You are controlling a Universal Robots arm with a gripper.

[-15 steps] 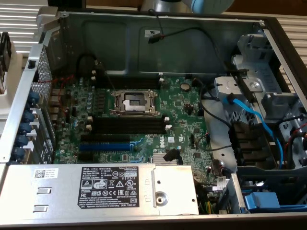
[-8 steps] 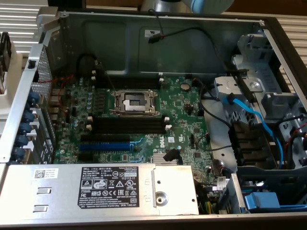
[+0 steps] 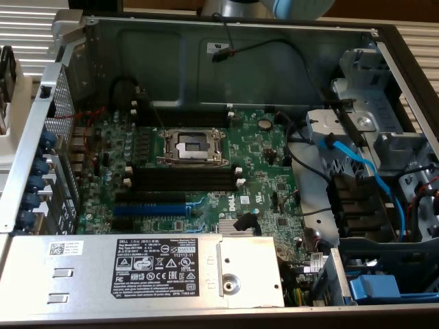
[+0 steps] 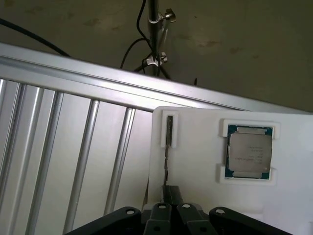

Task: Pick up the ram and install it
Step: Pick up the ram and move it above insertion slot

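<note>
While gripper [image 4: 171, 196] seemingly clamps ram [image 4: 167, 147] | motherboard [image 3: 264, 168] print: DELL; supply label [image 3: 158, 271]: DELL

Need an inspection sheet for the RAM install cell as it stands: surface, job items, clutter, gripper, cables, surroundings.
Surface: ribbed aluminium table carrying a white holder.
Job's things: the ram stands on edge in the holder's slot; the black memory slots on the motherboard look empty.
Clutter: a processor sits in the holder's other recess.
Grippers: gripper shut, fingertips at one end of the ram; whether it grips the ram cannot be told.
Cables: blue cable and black cable inside the case.
Surroundings: open computer case; stand pole with clamps beyond the table.
</note>
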